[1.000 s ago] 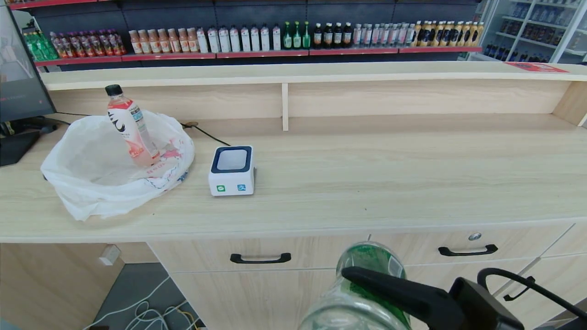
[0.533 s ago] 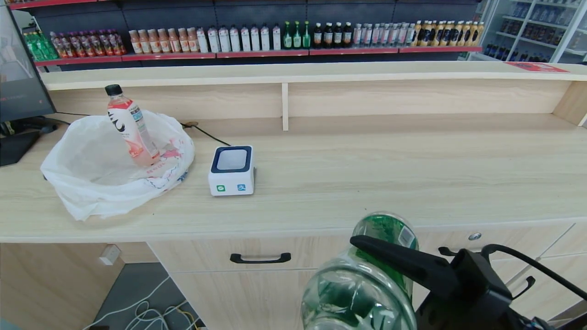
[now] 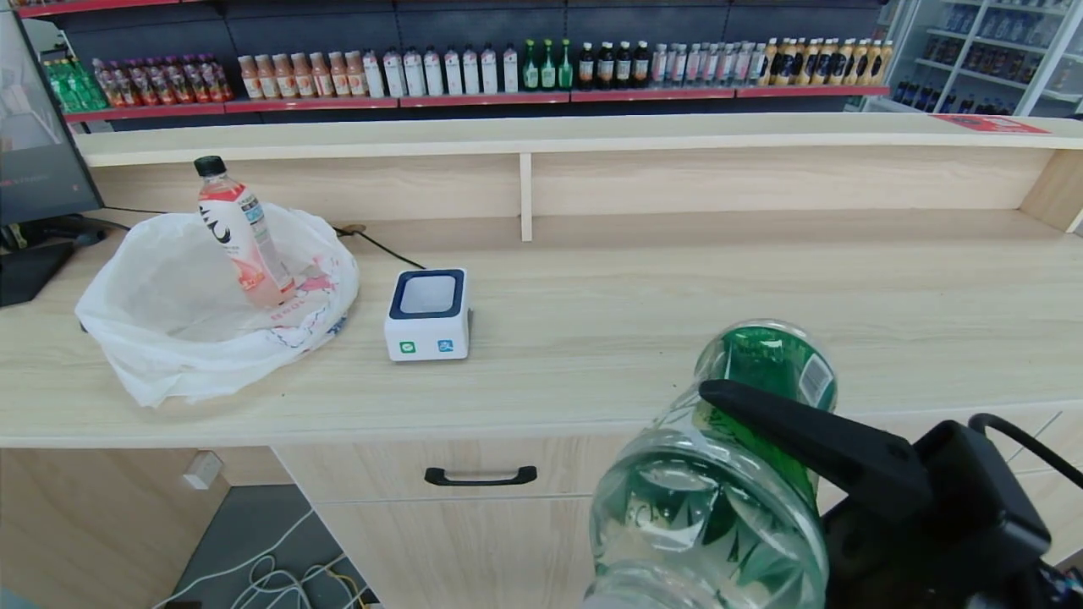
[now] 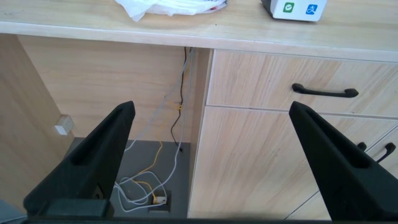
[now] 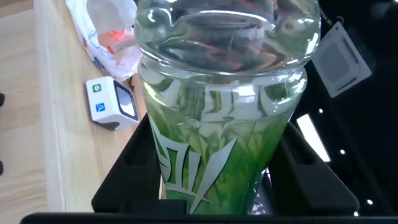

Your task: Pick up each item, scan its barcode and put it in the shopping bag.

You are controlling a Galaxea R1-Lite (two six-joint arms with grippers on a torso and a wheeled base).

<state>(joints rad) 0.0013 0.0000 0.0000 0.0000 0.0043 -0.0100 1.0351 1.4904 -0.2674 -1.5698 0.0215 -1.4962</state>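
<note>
My right gripper (image 3: 753,423) is shut on a clear bottle with a green label (image 3: 728,482). The bottle is tilted, neck toward the camera, just in front of the counter's front edge at the right. In the right wrist view the black fingers (image 5: 134,168) flank the green-label bottle (image 5: 217,124). A white barcode scanner (image 3: 428,315) sits left of centre on the counter. Left of it lies the open white shopping bag (image 3: 169,330), with a pink drink bottle (image 3: 245,237) standing in it. My left gripper (image 4: 211,143) hangs open and empty below the counter, in front of the drawers.
The wooden counter (image 3: 677,288) has a raised back ledge (image 3: 525,135) and drawers with black handles (image 3: 480,476) below. A dark monitor (image 3: 38,152) stands at the far left. A cable (image 3: 385,247) runs behind the scanner. Drink shelves (image 3: 508,72) line the back wall.
My right gripper has risen and shifted right with the green-label bottle, from below the drawer fronts up to the counter's edge. Bag, pink bottle and scanner stay put.
</note>
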